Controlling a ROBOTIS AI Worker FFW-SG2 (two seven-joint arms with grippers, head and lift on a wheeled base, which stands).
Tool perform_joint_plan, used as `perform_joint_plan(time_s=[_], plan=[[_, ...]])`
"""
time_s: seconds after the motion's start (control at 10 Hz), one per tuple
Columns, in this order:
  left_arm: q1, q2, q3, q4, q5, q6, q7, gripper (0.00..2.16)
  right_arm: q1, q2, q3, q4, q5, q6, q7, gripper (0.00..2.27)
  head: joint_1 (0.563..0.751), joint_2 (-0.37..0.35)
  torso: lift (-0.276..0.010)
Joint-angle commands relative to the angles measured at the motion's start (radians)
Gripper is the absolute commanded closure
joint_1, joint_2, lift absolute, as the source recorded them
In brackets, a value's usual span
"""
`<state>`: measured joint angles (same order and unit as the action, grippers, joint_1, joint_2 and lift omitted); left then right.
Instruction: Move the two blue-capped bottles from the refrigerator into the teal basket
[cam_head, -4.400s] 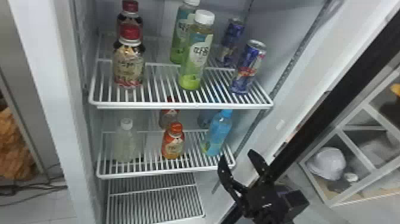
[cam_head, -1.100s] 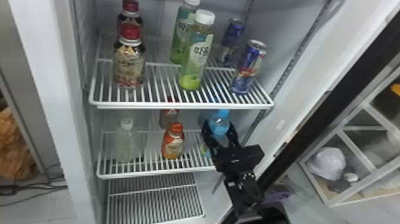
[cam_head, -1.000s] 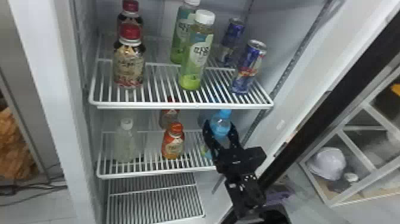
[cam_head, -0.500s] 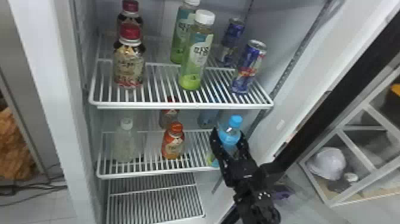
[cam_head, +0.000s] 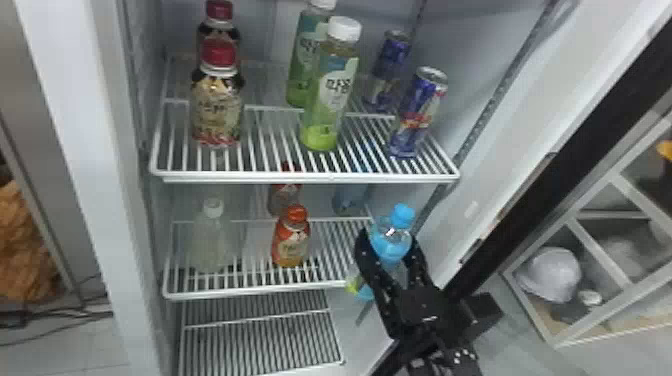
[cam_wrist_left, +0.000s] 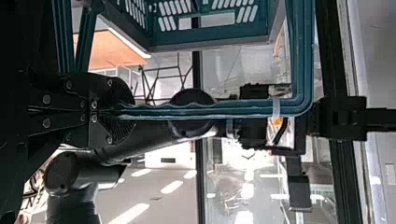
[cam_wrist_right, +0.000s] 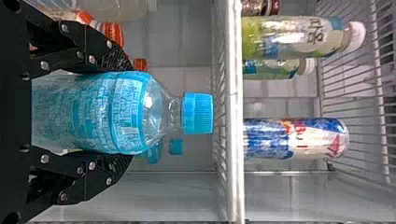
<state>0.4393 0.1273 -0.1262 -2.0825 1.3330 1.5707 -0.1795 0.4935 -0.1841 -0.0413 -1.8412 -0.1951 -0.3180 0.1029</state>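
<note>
In the head view my right gripper (cam_head: 387, 257) is shut around a blue-capped bottle (cam_head: 392, 239) at the right front edge of the middle shelf. The right wrist view shows this bottle (cam_wrist_right: 116, 112) between both fingers of my right gripper (cam_wrist_right: 123, 112), pads against its sides. The second blue-capped bottle stands farther back on the middle shelf (cam_head: 350, 197), partly hidden by the upper shelf. My left gripper (cam_wrist_left: 116, 112) is shut on the handle of the teal basket (cam_wrist_left: 210, 39) in the left wrist view.
Red-capped bottles (cam_head: 217, 105), green bottles (cam_head: 327, 95) and cans (cam_head: 417, 115) stand on the upper shelf (cam_head: 305, 176). An orange bottle (cam_head: 291, 240) and a clear bottle (cam_head: 209, 245) share the middle shelf. The open door's black edge (cam_head: 565, 165) runs along the right.
My right gripper has come in from the right, closed around the front blue-capped bottle and drawn it toward the right front of the shelf. The other bottles have stayed in place.
</note>
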Motion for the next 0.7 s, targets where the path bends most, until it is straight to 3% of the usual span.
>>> perform_joint_plan(time_s=[0.0, 0.6], plan=[[0.000, -0.002, 0.002, 0.000, -0.002, 0.000, 0.000, 1.19, 0.054, 0.000, -0.009, -0.079, -0.010, 0.026, 0.005, 0.61, 0.695, -0.350, -0.136], [0.005, -0.002, 0.005, 0.002, -0.003, 0.000, 0.000, 1.19, 0.299, 0.000, -0.051, -0.428, -0.078, 0.257, 0.044, 0.61, 0.695, -0.350, -0.136]])
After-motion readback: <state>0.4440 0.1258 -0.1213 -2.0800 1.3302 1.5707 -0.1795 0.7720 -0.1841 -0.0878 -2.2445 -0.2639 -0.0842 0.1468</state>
